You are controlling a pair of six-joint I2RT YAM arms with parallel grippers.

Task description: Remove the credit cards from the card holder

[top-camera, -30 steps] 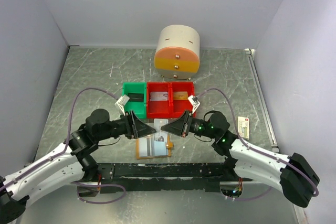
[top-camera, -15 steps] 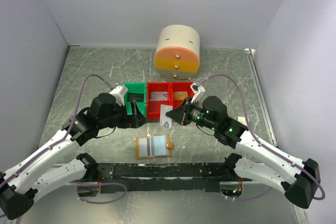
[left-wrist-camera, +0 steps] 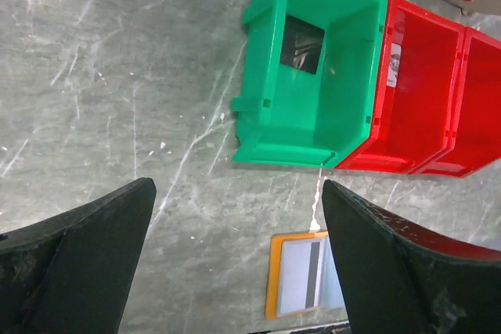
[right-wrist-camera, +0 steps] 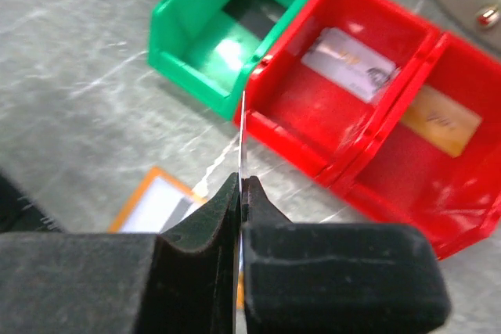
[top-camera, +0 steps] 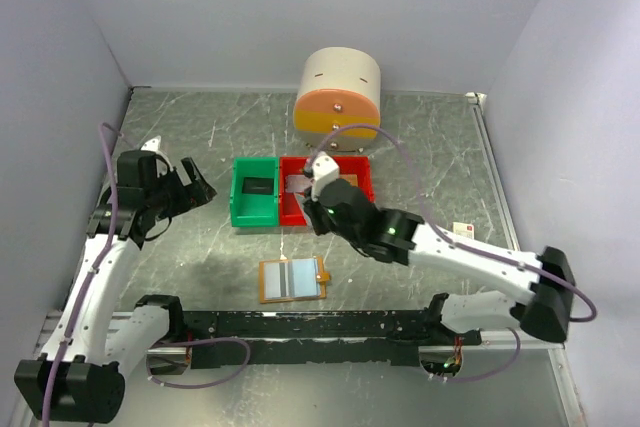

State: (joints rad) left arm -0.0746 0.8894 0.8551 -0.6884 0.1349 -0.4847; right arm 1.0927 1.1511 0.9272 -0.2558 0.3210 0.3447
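Two of the plastic cards already lie in the twin red plastic bins (right-wrist-camera: 286,142), a grey-silver card (right-wrist-camera: 348,60) and a gold-orange card (right-wrist-camera: 438,119), which explains this carry. The right end effector (right-wrist-camera: 241,189) is pinching a thin card (right-wrist-camera: 243,131), seen edge-on, above the seam between the green plastic bin (right-wrist-camera: 192,64) and the red, probably to drop it in. The orange-tan folding card holder (top-camera: 264,282) lies open on the grey marbled counter (top-camera: 420,147) nearer the arm bases, with a dark-striped pale card (left-wrist-camera: 301,279) apparently seated inside. The left end effector (left-wrist-camera: 239,256) hangs spread wide, off to the side and out of the way.
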